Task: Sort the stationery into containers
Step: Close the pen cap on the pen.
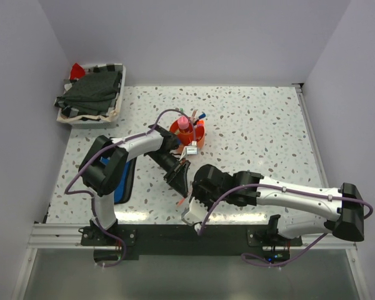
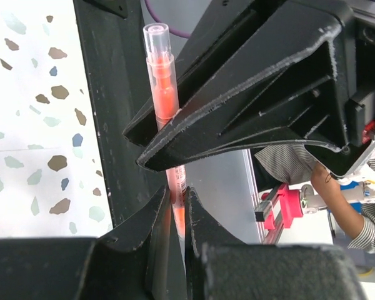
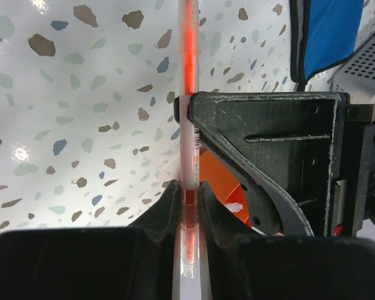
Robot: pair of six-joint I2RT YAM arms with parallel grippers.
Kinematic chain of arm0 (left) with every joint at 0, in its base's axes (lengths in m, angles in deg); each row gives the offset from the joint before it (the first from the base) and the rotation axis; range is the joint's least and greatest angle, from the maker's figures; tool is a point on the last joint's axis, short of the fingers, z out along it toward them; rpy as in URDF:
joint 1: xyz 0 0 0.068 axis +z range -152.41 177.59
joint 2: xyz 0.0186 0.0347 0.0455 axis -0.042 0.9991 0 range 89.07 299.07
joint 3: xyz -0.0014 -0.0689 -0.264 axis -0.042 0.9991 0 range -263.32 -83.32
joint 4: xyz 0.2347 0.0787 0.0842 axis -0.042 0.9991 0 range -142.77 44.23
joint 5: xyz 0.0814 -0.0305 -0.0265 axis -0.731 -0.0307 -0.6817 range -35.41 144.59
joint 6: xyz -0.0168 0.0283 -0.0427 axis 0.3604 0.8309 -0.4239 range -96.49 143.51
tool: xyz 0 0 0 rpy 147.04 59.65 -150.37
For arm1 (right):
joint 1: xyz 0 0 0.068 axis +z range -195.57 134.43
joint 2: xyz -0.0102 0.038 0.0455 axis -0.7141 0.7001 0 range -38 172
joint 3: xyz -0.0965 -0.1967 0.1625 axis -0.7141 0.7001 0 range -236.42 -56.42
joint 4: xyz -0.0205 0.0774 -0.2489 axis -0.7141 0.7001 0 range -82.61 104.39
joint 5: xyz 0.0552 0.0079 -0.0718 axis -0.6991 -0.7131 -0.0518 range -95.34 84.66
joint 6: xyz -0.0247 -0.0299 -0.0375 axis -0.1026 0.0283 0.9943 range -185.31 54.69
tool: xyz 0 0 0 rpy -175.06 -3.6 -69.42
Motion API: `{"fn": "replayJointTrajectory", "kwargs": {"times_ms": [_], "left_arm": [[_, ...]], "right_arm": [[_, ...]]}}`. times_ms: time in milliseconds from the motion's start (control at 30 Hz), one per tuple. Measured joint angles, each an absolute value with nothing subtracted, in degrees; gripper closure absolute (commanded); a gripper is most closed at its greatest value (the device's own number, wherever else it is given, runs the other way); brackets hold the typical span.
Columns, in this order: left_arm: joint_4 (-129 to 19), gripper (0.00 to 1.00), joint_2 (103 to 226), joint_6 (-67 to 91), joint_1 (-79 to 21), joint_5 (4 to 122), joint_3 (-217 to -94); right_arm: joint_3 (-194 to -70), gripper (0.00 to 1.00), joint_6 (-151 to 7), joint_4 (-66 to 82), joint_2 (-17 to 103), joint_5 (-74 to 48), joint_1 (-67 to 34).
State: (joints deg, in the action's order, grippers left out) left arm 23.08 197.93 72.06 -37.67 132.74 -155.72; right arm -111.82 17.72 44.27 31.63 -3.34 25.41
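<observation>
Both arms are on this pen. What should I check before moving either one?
1. Left gripper jaws clamped on the orange pen: ok.
2. Right gripper jaws closed on the same pen: ok.
3. Only one gripper holding before either pulls away: not ok, both grip it.
4. Orange organiser upright on the table: ok.
5. Blue pouch open to receive items: cannot tell, it is partly hidden.

Top cam looks down from above and behind me at the whole table [image 1: 250, 125]. Both my wrist cams sit super close, sharing the same orange pen [image 2: 164, 94].
</observation>
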Motion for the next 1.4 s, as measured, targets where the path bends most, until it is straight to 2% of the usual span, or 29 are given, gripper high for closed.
{"fn": "replayJointTrajectory", "kwargs": {"times_ms": [33, 133, 233, 300, 433, 600, 633, 700, 733, 767, 800, 867, 1067, 1233, 1400], "left_arm": [[23.1, 1.00, 197.9, 72.1, -37.7, 132.6, -155.7], [23.1, 0.79, 197.9, 72.1, -37.6, 132.1, -155.7], [23.1, 0.72, 197.9, 72.1, -37.3, 131.8, -155.7], [22.9, 0.71, 197.9, 72.2, -37.3, 132.0, -155.7], [22.8, 0.78, 197.9, 72.1, -37.3, 132.4, -155.7], [22.5, 0.78, 197.9, 72.1, -37.3, 132.3, -155.7], [22.5, 0.90, 197.9, 72.1, -37.3, 132.3, -155.7], [22.4, 1.00, 197.9, 72.1, -37.2, 132.1, -155.7], [22.4, 1.00, 198.0, 71.9, -37.1, 132.0, -155.7], [22.5, 1.00, 198.0, 71.8, -37.0, 132.0, -155.7], [22.5, 1.00, 198.0, 71.6, -36.9, 132.0, -155.7], [22.3, 1.00, 198.0, 71.7, -36.7, 132.4, -155.7], [22.5, 1.00, 197.9, 71.7, -37.1, 134.2, -155.6], [22.6, 1.00, 197.9, 71.7, -37.1, 134.6, -155.6], [22.5, 1.00, 197.9, 71.5, -37.1, 134.8, -155.7]], "right_arm": [[-111.8, 1.00, 17.4, 44.2, 31.8, -3.3, 25.4], [-111.9, 1.00, 16.7, 43.9, 32.2, -3.0, 25.4], [-112.2, 1.00, 15.8, 43.7, 32.9, -2.4, 25.4], [-112.5, 1.00, 15.0, 43.4, 33.6, -2.1, 25.4], [-112.5, 1.00, 13.9, 42.5, 34.1, -1.8, 25.4], [-112.6, 1.00, 13.3, 42.0, 34.2, -1.6, 25.6], [-112.6, 1.00, 13.2, 42.0, 34.3, -1.6, 25.6], [-112.6, 1.00, 13.1, 41.8, 34.5, -1.6, 25.7], [-112.7, 0.97, 13.1, 41.8, 34.5, -1.4, 25.7], [-112.7, 0.73, 13.1, 41.8, 34.5, -1.2, 25.8], [-112.7, 0.65, 13.0, 41.6, 34.6, -0.8, 25.8], [-112.7, 0.55, 12.2, 41.2, 34.8, -0.1, 25.9], [-112.6, 0.45, 7.0, 41.0, 33.3, 3.6, 25.7], [-109.7, 0.45, 3.9, 41.0, 22.5, 4.1, 25.6], [-105.9, 0.53, 2.6, 39.4, 14.5, 2.1, 24.9]]}}
